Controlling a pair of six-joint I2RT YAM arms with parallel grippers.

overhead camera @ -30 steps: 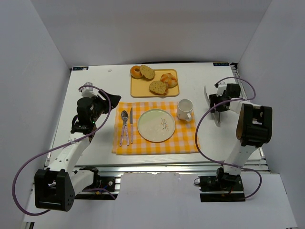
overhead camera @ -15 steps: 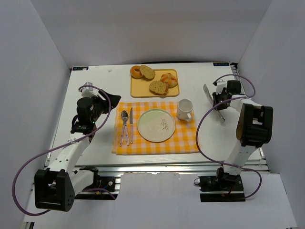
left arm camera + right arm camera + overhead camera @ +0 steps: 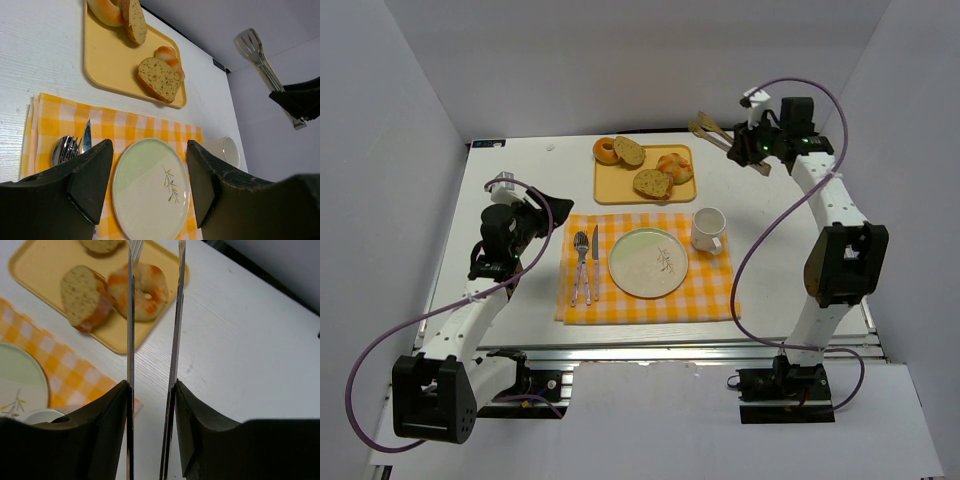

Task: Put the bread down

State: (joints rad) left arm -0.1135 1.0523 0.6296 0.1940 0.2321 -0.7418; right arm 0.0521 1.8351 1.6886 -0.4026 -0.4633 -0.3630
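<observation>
Currently I am gripping the tongs (image 3: 720, 133) in the right gripper (image 3: 757, 150), upper right; left gripper (image 3: 149, 150) is gaping wide; the bread (image 3: 629, 151) is lying on the tray (image 3: 615, 187).

Lab robot cell: white partition walls (image 3: 620, 60), aluminium-framed table (image 3: 520, 165).

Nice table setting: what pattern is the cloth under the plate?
The cloth has yellow and white checks; the top view shows it best.

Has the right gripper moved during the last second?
Yes. Holding the tongs, the right gripper moved from beside the mug toward the back of the view; it is now right of the yellow tray.
</observation>
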